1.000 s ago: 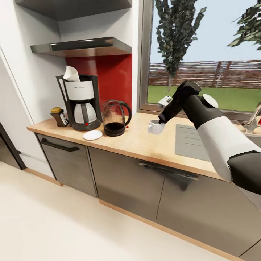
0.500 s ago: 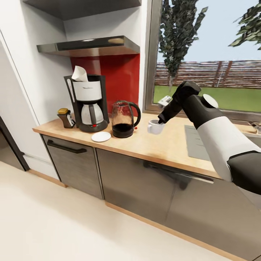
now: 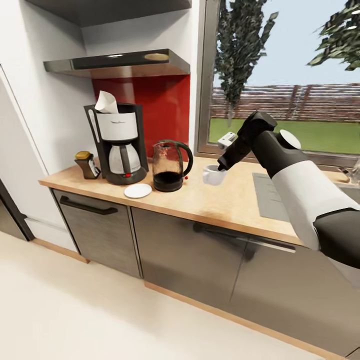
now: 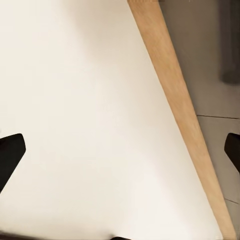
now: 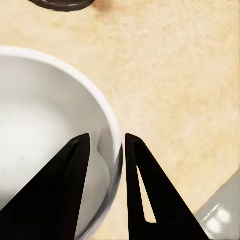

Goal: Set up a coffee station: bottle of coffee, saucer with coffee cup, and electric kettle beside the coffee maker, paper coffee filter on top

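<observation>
My right gripper [image 3: 221, 167] is shut on the rim of the white coffee cup [image 3: 213, 175], holding it just above the wooden countertop [image 3: 210, 200]. In the right wrist view the two black fingers [image 5: 70, 175] pinch the cup's wall [image 5: 112, 150]. At the counter's left stands the black coffee maker [image 3: 120, 145] with a paper filter [image 3: 107, 102] on top. The coffee bottle [image 3: 87, 164] is to its left, the glass electric kettle [image 3: 170, 166] to its right, and the white saucer [image 3: 137, 190] lies empty in front. My left gripper [image 4: 120, 150] is open over the floor.
A window [image 3: 285, 75] stands behind the counter, with a sink [image 3: 345, 182] at the right. Grey cabinet fronts [image 3: 175, 245] run below the counter edge. Two shelves [image 3: 117, 62] hang above the coffee maker. In the left wrist view a wooden plinth strip [image 4: 180, 110] borders pale floor.
The head view has shifted, so the counter items sit slightly differently in the picture. The right gripper still holds the cup at about the same spot in view.
</observation>
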Controlling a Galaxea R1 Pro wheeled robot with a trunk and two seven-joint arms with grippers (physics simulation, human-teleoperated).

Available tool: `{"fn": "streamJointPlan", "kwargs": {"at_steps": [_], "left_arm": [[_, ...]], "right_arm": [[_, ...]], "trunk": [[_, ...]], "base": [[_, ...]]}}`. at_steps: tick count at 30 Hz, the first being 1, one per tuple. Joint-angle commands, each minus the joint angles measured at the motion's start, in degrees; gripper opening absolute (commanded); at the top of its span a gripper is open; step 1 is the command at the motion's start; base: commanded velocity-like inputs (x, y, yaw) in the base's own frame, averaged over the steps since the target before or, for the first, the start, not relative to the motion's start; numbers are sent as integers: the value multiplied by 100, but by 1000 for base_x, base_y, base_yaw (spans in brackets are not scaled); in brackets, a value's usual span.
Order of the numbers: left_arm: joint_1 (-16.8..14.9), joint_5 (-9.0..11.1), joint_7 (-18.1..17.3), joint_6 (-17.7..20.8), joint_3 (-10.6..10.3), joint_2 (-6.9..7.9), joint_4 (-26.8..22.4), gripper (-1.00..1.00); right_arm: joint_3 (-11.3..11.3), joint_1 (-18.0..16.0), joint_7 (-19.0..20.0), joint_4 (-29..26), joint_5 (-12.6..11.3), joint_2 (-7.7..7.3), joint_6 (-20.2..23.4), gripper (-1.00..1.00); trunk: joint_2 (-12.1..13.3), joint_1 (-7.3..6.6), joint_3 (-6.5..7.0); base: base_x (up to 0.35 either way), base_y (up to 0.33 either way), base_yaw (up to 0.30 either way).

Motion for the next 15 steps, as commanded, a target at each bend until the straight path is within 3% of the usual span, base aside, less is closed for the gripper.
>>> {"fn": "streamJointPlan", "kwargs": {"at_steps": [1, 7, 8, 15], "left_arm": [[-4, -22, -21, 23, 45, 0, 3, 100], [-4, -22, -19, 23, 45, 0, 3, 100], [-5, -22, -19, 23, 45, 1, 3, 100], [-5, -22, -16, 23, 45, 4, 3, 100]], "right_arm": [[16, -6, 62, -7, 49, -3, 34, -100], [22, 13, 62, -7, -41, -3, 32, -100], [24, 16, 62, -7, -225, -3, 34, -100], [24, 31, 69, -7, -250, -3, 34, -100]], "trunk": [[-3, 0, -6], [-3, 0, -5], [-3, 0, -5], [-3, 0, 11]], "base": [[0, 275, -21], [0, 288, -3], [0, 64, 0], [0, 27, -115]]}}
